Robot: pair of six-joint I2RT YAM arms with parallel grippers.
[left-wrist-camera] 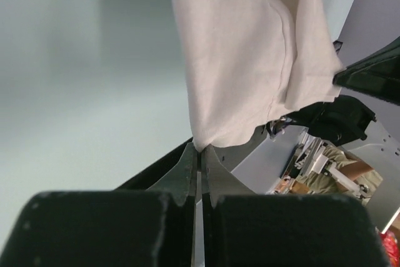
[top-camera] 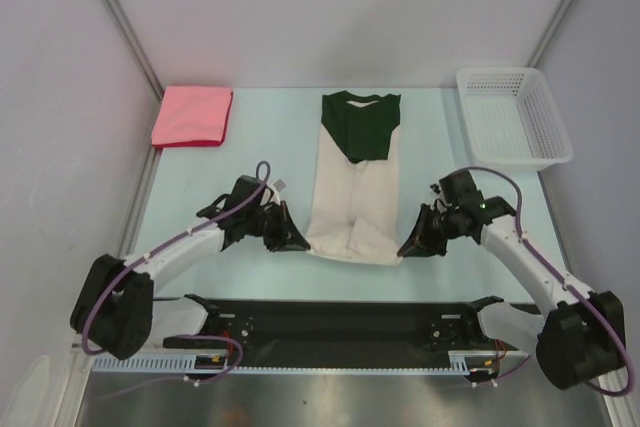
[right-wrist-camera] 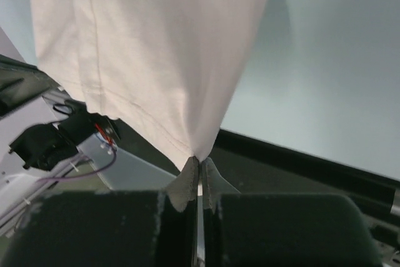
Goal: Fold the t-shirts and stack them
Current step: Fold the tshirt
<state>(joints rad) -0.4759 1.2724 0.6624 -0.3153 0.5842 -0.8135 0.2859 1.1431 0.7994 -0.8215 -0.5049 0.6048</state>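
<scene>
The cream-and-dark-green t-shirt [top-camera: 355, 197] lies as a narrow lengthwise strip mid-table [top-camera: 250, 147], its near corners lifted. The left gripper [left-wrist-camera: 200, 151] and right gripper [right-wrist-camera: 200, 159] are each clamped on one corner. The folded pink-red t-shirt [top-camera: 192, 115] sits far left, and the white mesh basket [top-camera: 515, 117] stands far right, well apart from both shirts.

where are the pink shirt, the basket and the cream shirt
pink shirt [top-camera: 192, 115], top view, middle of the folded square
basket [top-camera: 512, 119], top view, its bare mesh floor
cream shirt [top-camera: 352, 202], top view, cream lower half
</scene>
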